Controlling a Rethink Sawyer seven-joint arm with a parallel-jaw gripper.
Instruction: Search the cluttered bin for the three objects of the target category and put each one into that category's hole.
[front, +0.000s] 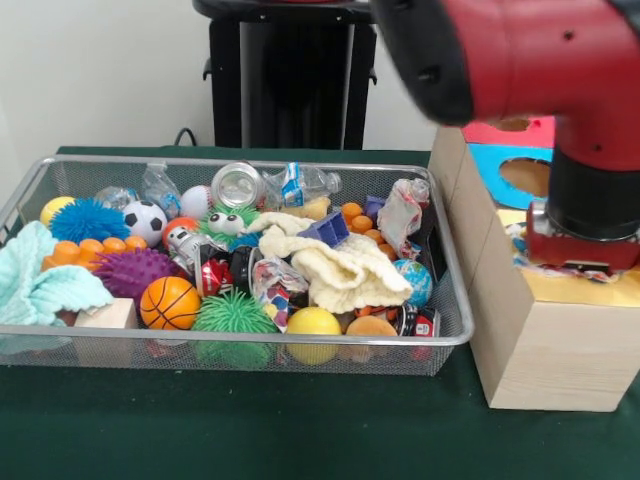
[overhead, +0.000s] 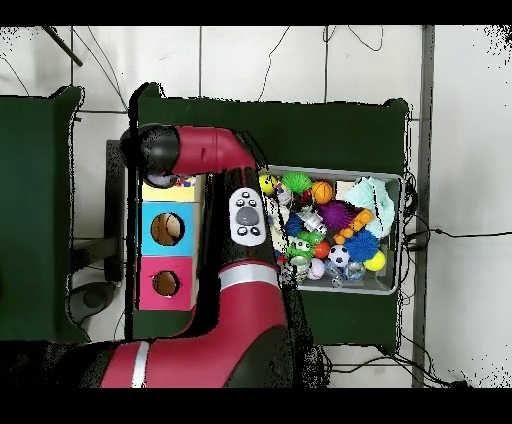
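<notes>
over the wooden box (front: 545, 340), red arm (front: 560, 60); beside it, cluttered wire bin (front: 440, 300)

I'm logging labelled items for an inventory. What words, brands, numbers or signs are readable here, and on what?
None can be read.
Crushed cans in the wire bin: printing too blurred.
Plastic wrappers: printing too blurred.
Arm's button pad: marks too small.

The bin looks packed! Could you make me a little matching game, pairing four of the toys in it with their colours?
Things:
1. basketball
2. soccer ball
3. spiky ball at the bin's front rim
4. spiky ball left of the basketball

Colours:
A. purple
B. green
C. orange
D. black and white

Pairs: 1-C, 2-D, 3-B, 4-A
</notes>
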